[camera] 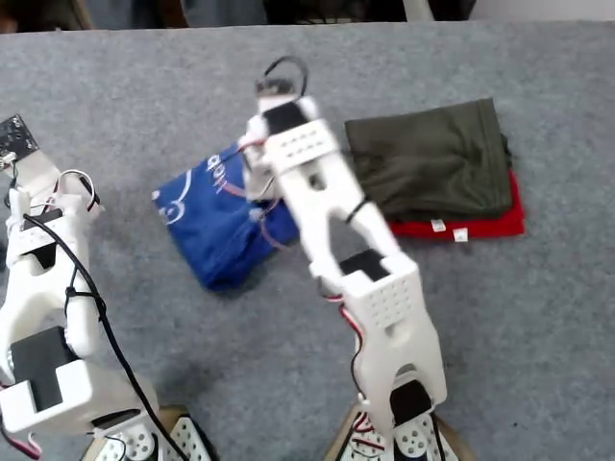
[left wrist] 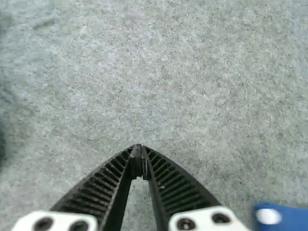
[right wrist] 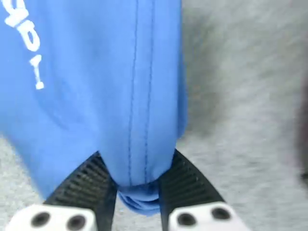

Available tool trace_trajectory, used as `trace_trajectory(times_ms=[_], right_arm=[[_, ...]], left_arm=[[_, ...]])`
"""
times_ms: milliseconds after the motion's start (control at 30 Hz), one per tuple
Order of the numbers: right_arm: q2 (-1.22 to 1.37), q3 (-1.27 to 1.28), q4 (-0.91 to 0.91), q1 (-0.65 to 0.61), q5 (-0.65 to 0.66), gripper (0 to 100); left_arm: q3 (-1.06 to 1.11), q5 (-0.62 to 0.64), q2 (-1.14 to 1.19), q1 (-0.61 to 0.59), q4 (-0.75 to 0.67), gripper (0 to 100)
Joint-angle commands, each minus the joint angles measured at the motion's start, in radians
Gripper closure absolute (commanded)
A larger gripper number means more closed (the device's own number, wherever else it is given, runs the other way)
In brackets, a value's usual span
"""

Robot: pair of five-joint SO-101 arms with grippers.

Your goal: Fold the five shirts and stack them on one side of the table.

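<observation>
A folded blue shirt (camera: 219, 219) with white print lies on the grey table left of centre. My right gripper (right wrist: 137, 185) is shut on the blue shirt's (right wrist: 96, 82) edge, with cloth bunched between its fingers; in the high view that gripper (camera: 258, 182) sits at the shirt's right side. A folded olive shirt (camera: 430, 158) rests on a folded red shirt (camera: 471, 226) at the right. My left gripper (left wrist: 138, 161) is shut on nothing, over bare felt at the far left (camera: 17, 197). A corner of the blue shirt (left wrist: 279, 219) shows beside it.
Grey felt covers the table (camera: 144, 86). Cables run along the left arm (camera: 86, 288). Open felt lies at the back and at the front right.
</observation>
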Motion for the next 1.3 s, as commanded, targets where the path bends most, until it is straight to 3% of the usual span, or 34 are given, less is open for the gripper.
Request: trace_trajectory(times_ms=[0, 533, 700, 833, 933, 1133, 1267], right_arm=[[-0.076, -0.185, 0.063, 0.115, 0.091, 98.5], [-0.077, -0.446, 0.066, 0.611, 0.537, 98.4], [-0.067, -0.432, 0.018, 0.752, 0.588, 98.0], [0.001, -0.39, 0.008, 0.793, 0.591, 97.8], [0.048, -0.394, 0.009, 0.792, 0.589, 90.1], [0.059, -0.414, 0.064, 0.801, 0.632, 58.6], [0.027, -0.483, 0.066, 0.813, 0.6, 59.7]], left_arm=[[-0.016, 0.002, -0.048, 0.013, -0.023, 97], [-0.015, 0.0, -0.048, 0.013, -0.021, 97], [-0.015, 0.0, -0.048, 0.013, -0.021, 97], [-0.015, 0.0, -0.048, 0.013, -0.02, 97], [-0.015, 0.0, -0.048, 0.013, -0.018, 97], [0.001, 0.0, -0.048, 0.013, -0.023, 97], [0.001, 0.0, -0.048, 0.013, -0.02, 97]])
